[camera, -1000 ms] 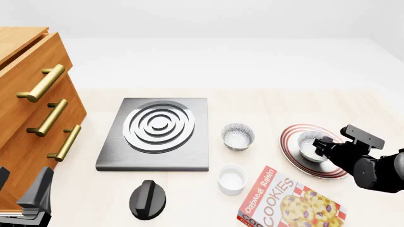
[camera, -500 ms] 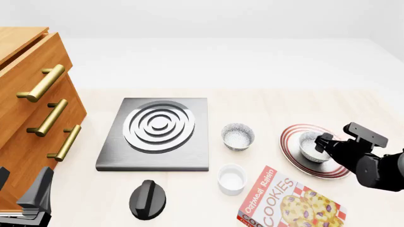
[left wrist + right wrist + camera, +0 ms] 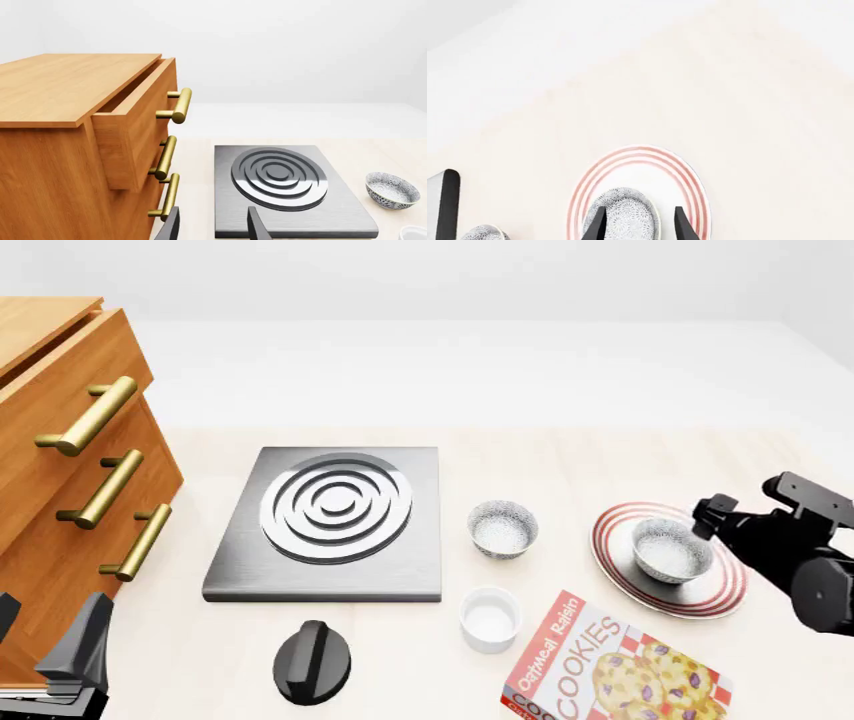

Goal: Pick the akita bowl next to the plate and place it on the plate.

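Two speckled grey-blue bowls: one bowl on the plate, the other bowl on the table beside the stove plate; one red-ringed plate; one plain white cup; one square grey stove plate with concentric rings; one black knob; one cookie box; one wooden cabinet with three drawers, each bearing one brass handle, so three handles: top handle, middle handle, bottom handle; two grippers: the left gripper and the right gripper.
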### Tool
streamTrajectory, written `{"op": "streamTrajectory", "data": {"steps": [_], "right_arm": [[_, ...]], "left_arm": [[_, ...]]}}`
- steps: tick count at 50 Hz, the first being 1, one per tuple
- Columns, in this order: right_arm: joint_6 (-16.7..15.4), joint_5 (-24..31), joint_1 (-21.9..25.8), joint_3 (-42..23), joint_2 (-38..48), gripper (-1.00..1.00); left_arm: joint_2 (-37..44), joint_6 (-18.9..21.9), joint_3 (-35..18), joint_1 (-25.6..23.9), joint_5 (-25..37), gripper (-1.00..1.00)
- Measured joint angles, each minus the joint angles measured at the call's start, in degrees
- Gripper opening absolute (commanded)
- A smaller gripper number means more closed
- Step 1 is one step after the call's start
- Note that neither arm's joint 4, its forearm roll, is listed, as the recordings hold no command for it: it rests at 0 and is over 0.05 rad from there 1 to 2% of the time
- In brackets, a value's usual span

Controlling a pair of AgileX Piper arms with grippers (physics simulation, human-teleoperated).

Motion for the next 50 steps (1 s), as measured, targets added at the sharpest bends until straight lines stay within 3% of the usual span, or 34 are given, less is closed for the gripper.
{"op": "streamTrajectory", "data": {"steps": [28,50], "right_arm": [[-3.9,1.6,-2.4,4.4,-16.4,1.00],[-4.9,2.5,-1.7,9.7,-29.6,1.00]], "left_arm": [[0.0,0.0,0.0,0.0,0.0,1.00],[0.0,0.0,0.0,0.0,0.0,1.00]]}}
